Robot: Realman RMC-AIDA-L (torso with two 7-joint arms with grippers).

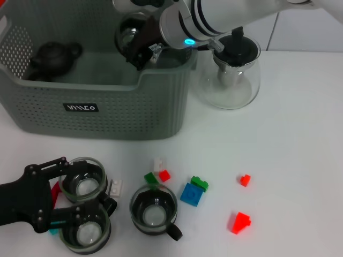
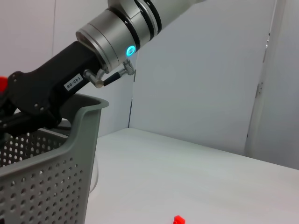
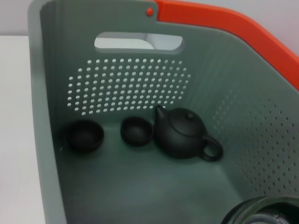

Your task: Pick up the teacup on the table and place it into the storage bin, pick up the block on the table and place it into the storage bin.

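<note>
You've got the storage bin [image 1: 107, 110], a big grey perforated basket with a black label and an orange-red handle piece, sitting at the table's far left. One glass teacup [image 1: 134, 33] hangs over its inside, near the right wall. Three more teacups stand upright in front of the bin: [image 1: 83, 179], [image 1: 84, 231], [image 1: 154, 209]. The blue block [image 1: 191, 195] lies right of them, with small red, green and white blocks scattered nearby.

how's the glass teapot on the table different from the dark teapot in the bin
The glass teapot is clear with a black lid and stands on the table, right of the storage bin. The dark teapot is opaque, black all over, and sits on the bin's floor beside two small dark cups. Both stand upright, lidded.
</note>
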